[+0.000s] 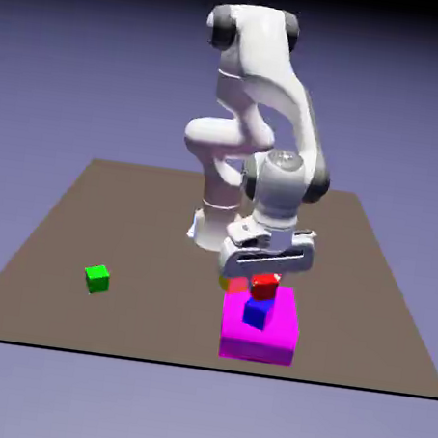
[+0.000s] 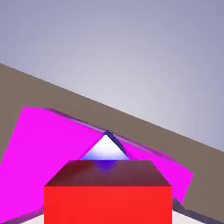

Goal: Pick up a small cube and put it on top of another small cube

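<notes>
The small red cube rests on the small blue cube, which stands on the big flat magenta block. My gripper hangs straight over the stack, its fingers around the red cube's top. The hand view shows the red cube large at the bottom, with a corner of the blue cube beyond it and the magenta block underneath. Pale fingertips show at both bottom corners, right against the red cube's sides, so the gripper looks closed on it.
A green cube lies alone on the brown table toward the exterior view's left. A yellow cube peeks out behind the magenta block, just left of the stack. The table's near edge runs just in front of the block.
</notes>
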Tool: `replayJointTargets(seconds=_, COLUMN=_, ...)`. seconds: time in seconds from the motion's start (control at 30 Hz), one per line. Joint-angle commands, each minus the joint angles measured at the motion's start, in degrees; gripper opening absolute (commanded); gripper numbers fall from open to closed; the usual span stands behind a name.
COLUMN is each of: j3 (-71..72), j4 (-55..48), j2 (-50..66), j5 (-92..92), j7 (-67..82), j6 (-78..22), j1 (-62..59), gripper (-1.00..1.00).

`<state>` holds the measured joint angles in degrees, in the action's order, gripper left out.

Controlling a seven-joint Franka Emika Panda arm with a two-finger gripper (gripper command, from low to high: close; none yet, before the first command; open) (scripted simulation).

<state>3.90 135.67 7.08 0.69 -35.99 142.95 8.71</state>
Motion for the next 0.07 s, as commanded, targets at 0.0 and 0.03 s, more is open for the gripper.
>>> replayJointTargets(seconds=0.0, j3=0.0, j4=0.0, j2=0.0, j5=0.0, j7=0.0, j6=0.0, j1=0.01, gripper=1.0)
replayJointTargets(seconds=0.03, j3=0.05, j4=-0.65, j2=-1.85, j5=-0.19, j7=0.14, j6=-2.49, j1=-0.04, gripper=1.0)
